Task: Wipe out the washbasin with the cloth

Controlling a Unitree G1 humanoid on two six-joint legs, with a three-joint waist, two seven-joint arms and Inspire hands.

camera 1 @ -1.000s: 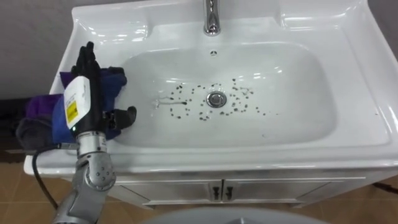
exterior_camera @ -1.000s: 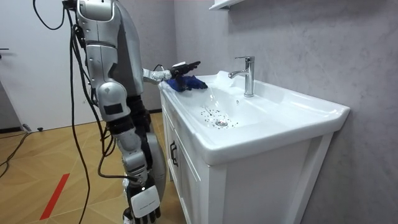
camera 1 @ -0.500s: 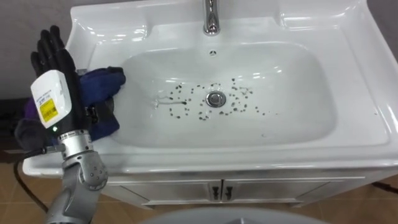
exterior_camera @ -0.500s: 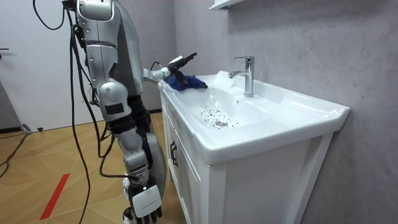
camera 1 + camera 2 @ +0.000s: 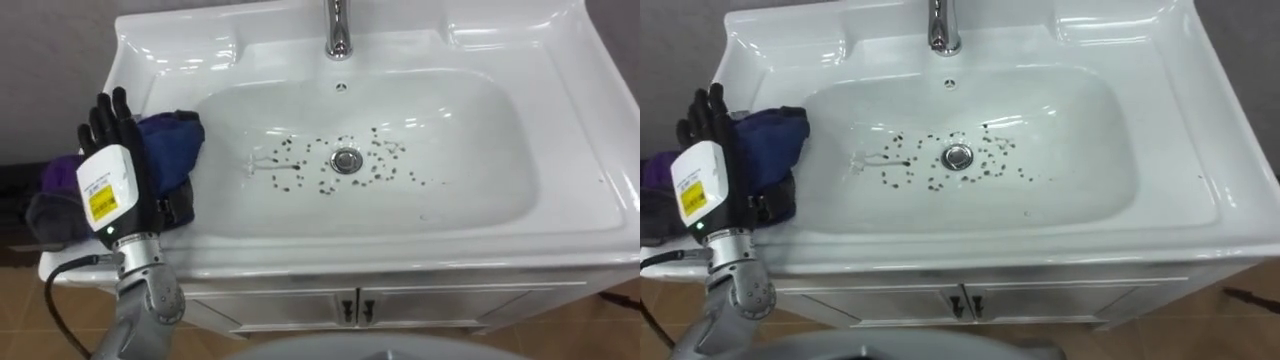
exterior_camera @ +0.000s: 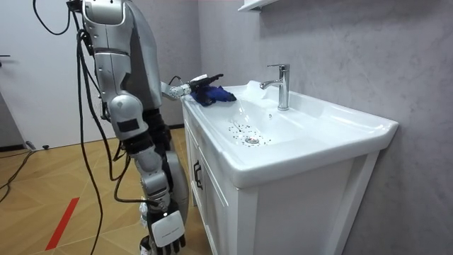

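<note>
Zero grip on the blue cloth [image 5: 172,138] right now, and that's the risky bit.
Left hand [image 5: 112,185] is over it on the left rim of the basin [image 5: 400,250], fingers straight, not closed on anything. If it drags like that, I reckon the cloth bunches or slides off the edge, and the dark specks [image 5: 325,186] by the drain [image 5: 346,159] just get smeared.

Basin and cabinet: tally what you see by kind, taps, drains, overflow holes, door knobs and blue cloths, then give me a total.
Tap: 1
Drain: 1
Overflow hole: 1
Door knobs: 2
Blue cloth: 1
Total: 6
</note>
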